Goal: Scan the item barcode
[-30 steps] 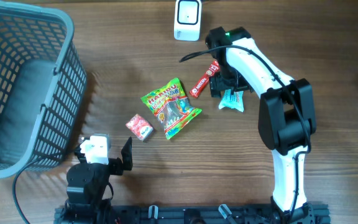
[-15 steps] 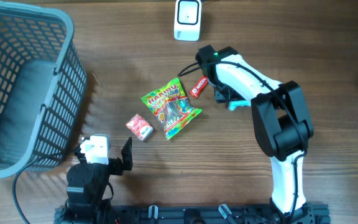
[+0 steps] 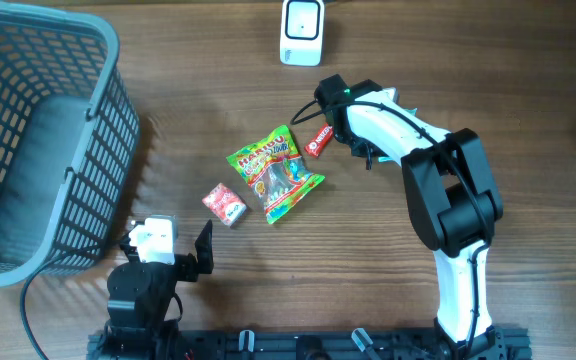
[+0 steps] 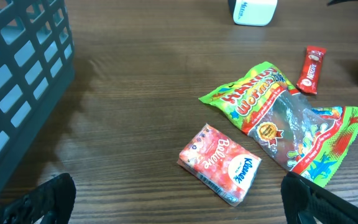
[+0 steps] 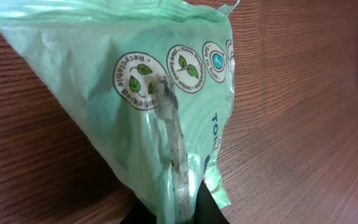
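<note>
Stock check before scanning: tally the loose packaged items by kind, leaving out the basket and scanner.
Sweets: 2 (gummy bag, red snack bar)
Tissue pack: 1
Green packet, gripped in the right hand: 1
Total: 4

You had a basket (image 3: pixel 114 140) well left of the gummy bag (image 3: pixel 276 172), tissues (image 3: pixel 225 204) near its lower left, red bar (image 3: pixel 322 138) upper right.

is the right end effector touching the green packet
Touching. The right wrist view shows the green packet pinched at its lower edge inside the shut right end effector, with no gap between them.
</note>
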Robot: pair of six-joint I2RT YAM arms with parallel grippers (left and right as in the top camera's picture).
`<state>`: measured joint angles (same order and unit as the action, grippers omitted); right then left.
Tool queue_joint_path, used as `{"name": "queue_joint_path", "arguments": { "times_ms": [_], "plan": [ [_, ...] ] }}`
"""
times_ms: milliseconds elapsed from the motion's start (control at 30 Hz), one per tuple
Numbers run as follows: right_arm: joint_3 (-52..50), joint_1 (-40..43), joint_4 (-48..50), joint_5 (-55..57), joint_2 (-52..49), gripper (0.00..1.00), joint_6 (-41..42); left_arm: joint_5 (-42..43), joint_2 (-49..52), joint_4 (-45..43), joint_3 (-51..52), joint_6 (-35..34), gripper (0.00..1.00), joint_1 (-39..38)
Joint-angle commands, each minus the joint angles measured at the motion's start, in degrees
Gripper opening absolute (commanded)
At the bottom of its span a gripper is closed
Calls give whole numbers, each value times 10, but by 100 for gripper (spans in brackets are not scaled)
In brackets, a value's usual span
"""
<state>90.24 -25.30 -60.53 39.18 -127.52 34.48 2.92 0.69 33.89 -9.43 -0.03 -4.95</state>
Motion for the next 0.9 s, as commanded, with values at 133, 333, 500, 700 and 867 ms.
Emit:
{"name": "queue_joint_path", "arguments": {
  "times_ms": [133,333,500,700,867],
  "plan": [
    [120,10,-90,-489,12,5,-238,-2,-3,-2,6,9,100,3],
    [144,45,-210,-744,70,4,-403,-2,-3,-2,6,9,100,3],
    [139,69,-318,-952,76,4,-648,-2,-3,-2,6,9,100,3],
    [139,67,-317,-1118,76,4,-816,-2,-3,-2,6,9,100,3],
    [139,53,-317,-1171,76,4,-987,-2,-3,-2,6,9,100,3]
  ]
}}
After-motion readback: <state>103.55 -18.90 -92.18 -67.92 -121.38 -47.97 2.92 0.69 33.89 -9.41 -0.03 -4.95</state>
